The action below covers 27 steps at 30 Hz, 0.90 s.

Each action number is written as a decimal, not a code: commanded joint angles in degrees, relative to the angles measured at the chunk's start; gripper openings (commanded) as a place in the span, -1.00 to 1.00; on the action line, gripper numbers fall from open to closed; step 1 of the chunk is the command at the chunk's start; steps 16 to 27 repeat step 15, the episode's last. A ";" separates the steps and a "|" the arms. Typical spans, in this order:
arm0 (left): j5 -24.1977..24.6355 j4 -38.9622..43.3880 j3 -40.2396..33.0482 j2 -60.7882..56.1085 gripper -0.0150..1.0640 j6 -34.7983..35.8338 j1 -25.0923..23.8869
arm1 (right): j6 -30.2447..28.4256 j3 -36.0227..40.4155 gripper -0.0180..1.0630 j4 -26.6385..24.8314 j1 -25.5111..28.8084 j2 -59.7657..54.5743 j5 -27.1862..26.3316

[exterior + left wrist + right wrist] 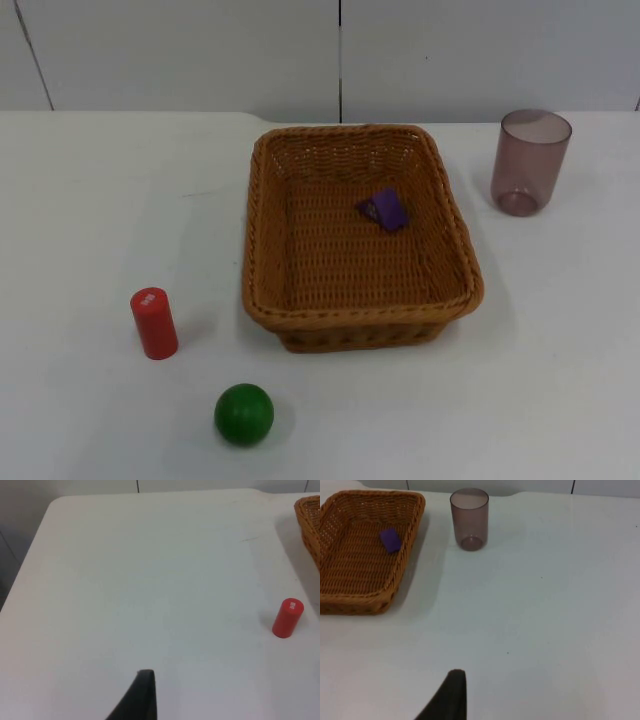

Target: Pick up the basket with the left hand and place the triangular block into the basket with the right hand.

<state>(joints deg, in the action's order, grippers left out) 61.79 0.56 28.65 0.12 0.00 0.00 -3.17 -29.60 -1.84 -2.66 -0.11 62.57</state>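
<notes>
A brown wicker basket (262, 250) stands on the white table in the middle of the top view. A purple triangular block (384, 210) lies inside it, toward the far right of its floor. My left gripper (145, 685) hangs above the bare left part of the table, well away from the basket's corner (310, 517), and holds nothing. My right gripper (454, 685) hovers over the right part of the table, apart from the basket (355, 602) and the block (390, 540) in it, and holds nothing either. Both arms wait.
A red cylinder (154, 322) (287, 617) stands upright left of the basket. A green ball (243, 413) lies near the front edge. A translucent purple-grey cup (529, 162) (469, 519) stands right of the basket, by the grey wall (200, 50).
</notes>
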 commanded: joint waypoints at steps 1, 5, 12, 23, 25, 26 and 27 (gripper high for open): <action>-0.08 0.32 -0.26 -0.12 0.97 0.53 0.34 | -0.11 0.08 0.96 0.20 0.02 0.11 -0.77; -0.08 0.32 -0.26 -0.12 0.97 0.53 0.34 | 0.60 0.08 0.96 0.17 0.02 0.11 -0.77; -0.08 0.32 -0.26 -0.12 0.97 0.53 0.34 | 1.11 0.08 0.96 0.17 0.02 0.11 -0.77; -0.08 0.32 -0.26 -0.12 0.97 0.53 0.34 | 2.33 0.08 0.96 0.86 0.02 0.11 -0.77; -0.08 0.32 -0.26 -0.12 0.97 0.53 0.34 | 2.33 0.08 0.96 0.86 0.02 0.11 -0.77; -0.08 0.32 -0.26 -0.12 0.97 0.53 0.34 | 2.33 0.08 0.96 0.86 0.02 0.11 -0.77; -0.08 0.32 -0.26 -0.12 0.97 0.53 0.34 | 2.33 0.08 0.96 0.86 0.02 0.11 -0.77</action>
